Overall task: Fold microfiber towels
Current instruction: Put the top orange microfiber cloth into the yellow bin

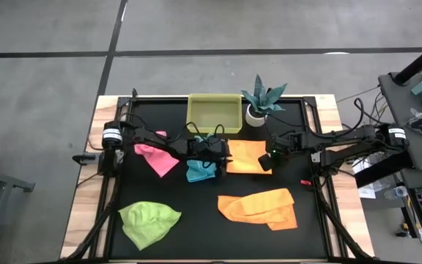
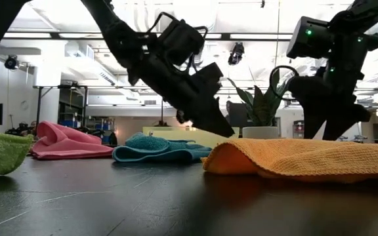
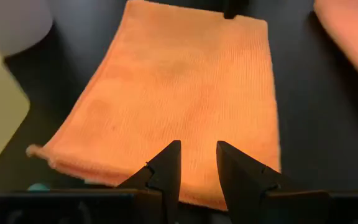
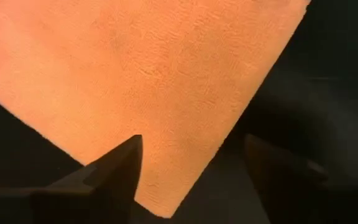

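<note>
A folded orange-yellow towel (image 1: pixel 245 156) lies flat at the table's middle. My left gripper (image 3: pixel 197 157) stands at its left edge, fingers a narrow gap apart, tips low over the cloth. My right gripper (image 4: pixel 191 149) is wide open over the towel's right near corner (image 4: pixel 166 199). A turquoise towel (image 1: pixel 202 170) lies bunched under my left arm. A crumpled pink towel (image 1: pixel 156 158) lies to its left. A lime green towel (image 1: pixel 149 222) lies at the near left. A second orange-yellow towel (image 1: pixel 261 207) lies loosely folded at the near right. My left gripper comes slanting down from the table's left at the orange towel's left edge (image 3: pixel 166 186). I cannot tell whether its fingertips (image 2: pixel 227 133) touch the cloth. My right gripper touches nothing.
A yellow translucent tray (image 1: pixel 214 112) and a small teal plant in a white pot (image 1: pixel 262 101) stand at the far edge, just behind the folded towel. Bare black table (image 1: pixel 196 242) shows between the green and the near orange towel.
</note>
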